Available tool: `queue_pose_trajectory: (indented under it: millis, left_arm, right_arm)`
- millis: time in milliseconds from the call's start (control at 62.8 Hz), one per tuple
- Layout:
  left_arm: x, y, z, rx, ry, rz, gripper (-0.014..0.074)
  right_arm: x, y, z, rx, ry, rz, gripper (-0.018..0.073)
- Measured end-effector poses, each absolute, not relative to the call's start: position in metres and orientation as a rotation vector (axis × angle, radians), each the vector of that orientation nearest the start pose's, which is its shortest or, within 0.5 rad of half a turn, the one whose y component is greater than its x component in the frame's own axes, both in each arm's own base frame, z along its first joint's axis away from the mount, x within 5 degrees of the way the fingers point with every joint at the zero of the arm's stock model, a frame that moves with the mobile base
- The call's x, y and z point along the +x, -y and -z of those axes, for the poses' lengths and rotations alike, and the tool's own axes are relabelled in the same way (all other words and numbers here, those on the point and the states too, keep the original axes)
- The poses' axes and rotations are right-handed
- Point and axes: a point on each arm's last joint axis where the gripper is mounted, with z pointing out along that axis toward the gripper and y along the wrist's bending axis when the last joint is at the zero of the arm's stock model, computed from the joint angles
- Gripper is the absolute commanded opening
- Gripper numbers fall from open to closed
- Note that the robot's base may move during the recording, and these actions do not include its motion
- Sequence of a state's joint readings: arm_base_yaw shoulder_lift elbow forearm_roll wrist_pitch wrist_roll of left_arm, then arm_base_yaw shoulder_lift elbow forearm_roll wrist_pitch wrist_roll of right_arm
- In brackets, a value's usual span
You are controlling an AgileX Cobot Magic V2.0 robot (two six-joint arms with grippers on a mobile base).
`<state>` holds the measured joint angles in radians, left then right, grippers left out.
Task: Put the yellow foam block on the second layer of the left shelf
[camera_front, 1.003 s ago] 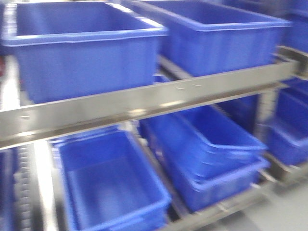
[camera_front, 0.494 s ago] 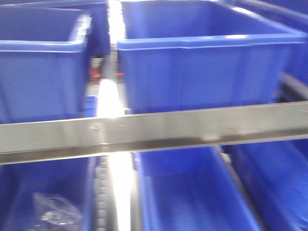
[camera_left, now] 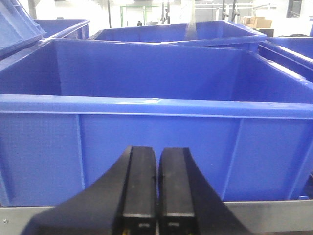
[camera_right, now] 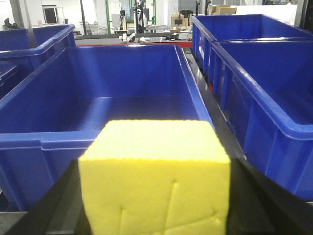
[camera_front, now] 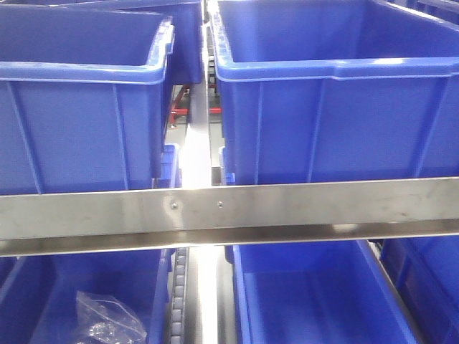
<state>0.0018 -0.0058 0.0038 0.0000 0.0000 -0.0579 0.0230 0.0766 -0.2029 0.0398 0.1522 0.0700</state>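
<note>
The yellow foam block (camera_right: 155, 142) fills the lower half of the right wrist view. My right gripper (camera_right: 155, 169) is shut on it, with a black finger (camera_right: 254, 193) showing on each side. The block hangs just in front of the near rim of an empty blue bin (camera_right: 122, 105). My left gripper (camera_left: 157, 156) is shut on nothing, its black fingers (camera_left: 141, 181) pressed together and facing the front wall of another blue bin (camera_left: 146, 156). The shelf's steel rail (camera_front: 229, 211) crosses the front view, which shows neither gripper nor the block.
Two blue bins (camera_front: 79, 93) (camera_front: 337, 86) sit side by side above the rail, with a narrow gap between them. Below it are more blue bins; the left one (camera_front: 43, 294) holds a clear plastic bag (camera_front: 107, 322). Further bins (camera_right: 264, 78) stand to the right.
The front view has swung from an oblique, blurred look at the shelf to a sharp square-on one. The upper bins slid right, and the bag came into sight.
</note>
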Motion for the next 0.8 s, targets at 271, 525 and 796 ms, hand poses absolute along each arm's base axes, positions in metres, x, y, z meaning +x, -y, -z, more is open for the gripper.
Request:
queue_pose_trajectory:
  millis: [271, 525, 796]
  left_arm:
    - [0.0558, -0.0001, -0.2122, -0.044, -1.481, 0.045, 0.0124]
    - [0.0558, -0.0001, -0.2122, -0.044, -1.481, 0.045, 0.0124]
    - [0.0558, -0.0001, -0.2122, -0.044, -1.481, 0.045, 0.0124]
  right_arm:
    - [0.0526, -0.0018, -0.2632, 0.06, -1.509, -0.111, 0.0504]
    - [0.0526, -0.0018, -0.2632, 0.06, -1.509, -0.111, 0.0504]
    - [0.0526, -0.0018, -0.2632, 0.06, -1.509, -0.111, 0.0504]
